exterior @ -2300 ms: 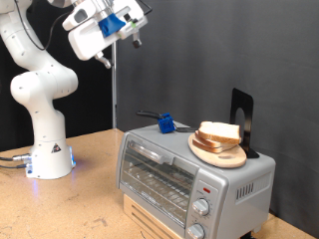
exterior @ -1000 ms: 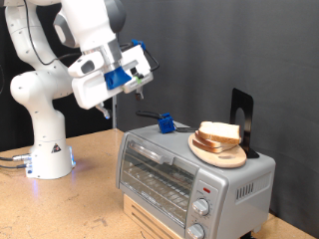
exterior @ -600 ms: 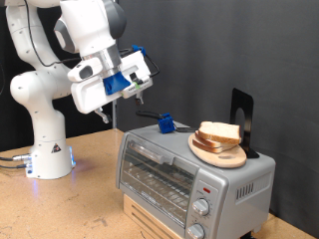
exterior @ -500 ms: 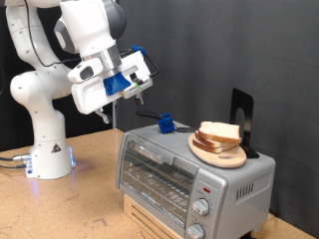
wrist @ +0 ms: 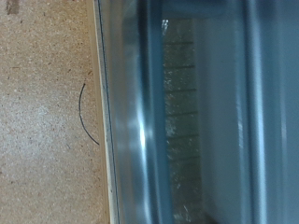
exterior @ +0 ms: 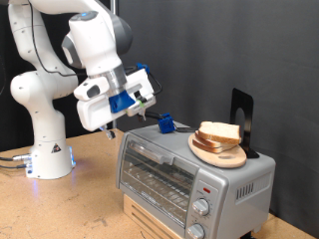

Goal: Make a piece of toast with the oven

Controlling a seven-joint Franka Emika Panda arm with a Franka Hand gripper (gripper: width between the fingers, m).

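Observation:
The oven [exterior: 189, 177] is a silver toaster oven with its glass door shut, two knobs and a red light at its front right. Slices of bread [exterior: 219, 131] lie on a round wooden plate [exterior: 221, 152] on top of the oven. My gripper [exterior: 150, 100] hangs in the air just above and to the exterior view's left of the oven's top edge, and nothing shows between its fingers. The wrist view shows no fingers, only the oven's glass door [wrist: 201, 112] and bar handle [wrist: 149, 121] close up beside the wooden table [wrist: 47, 112].
A small blue object [exterior: 166, 123] with a dark handle lies on the oven's top near the gripper. A black stand [exterior: 242, 119] rises behind the plate. The oven rests on a wooden box [exterior: 150, 221]. The robot's base [exterior: 45, 149] stands at the exterior view's left.
The arm has come down from high at the exterior view's top, bringing the gripper close to the oven's upper left front. The bread and oven have not moved.

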